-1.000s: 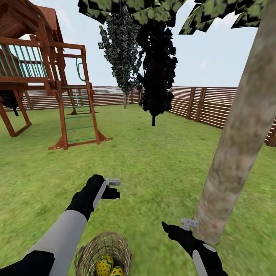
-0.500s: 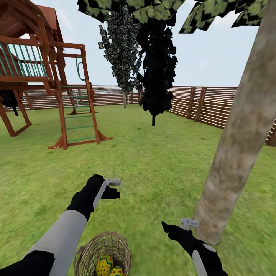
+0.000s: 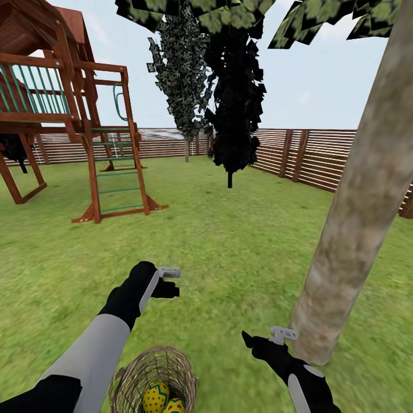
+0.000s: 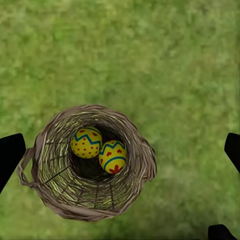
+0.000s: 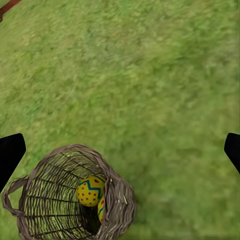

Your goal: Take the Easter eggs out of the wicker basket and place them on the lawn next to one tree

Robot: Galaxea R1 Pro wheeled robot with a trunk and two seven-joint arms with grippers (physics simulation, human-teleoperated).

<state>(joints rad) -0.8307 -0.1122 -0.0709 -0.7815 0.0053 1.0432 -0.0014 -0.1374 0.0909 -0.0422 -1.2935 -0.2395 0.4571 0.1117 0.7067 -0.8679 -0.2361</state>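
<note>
The wicker basket (image 3: 154,376) stands on the lawn (image 3: 229,252) at my feet, between both arms. Two yellow Easter eggs (image 4: 86,142) (image 4: 113,156) with zigzag bands and red dots lie side by side in its bottom. My left gripper (image 3: 172,282) hangs open above and just beyond the basket, its fingers (image 4: 10,155) spread wide. My right gripper (image 3: 265,337) is open too, to the basket's right, close to the foot of the thick grey-beige tree (image 3: 355,229). In the right wrist view the basket (image 5: 60,200) shows one egg (image 5: 90,190) fully.
A wooden playset (image 3: 69,115) stands at the far left. A near-black thin tree (image 3: 232,103) and a columnar grey-green tree (image 3: 180,80) rise mid-lawn. A brown slatted fence (image 3: 298,152) closes the yard. Open grass lies around the trunk's base.
</note>
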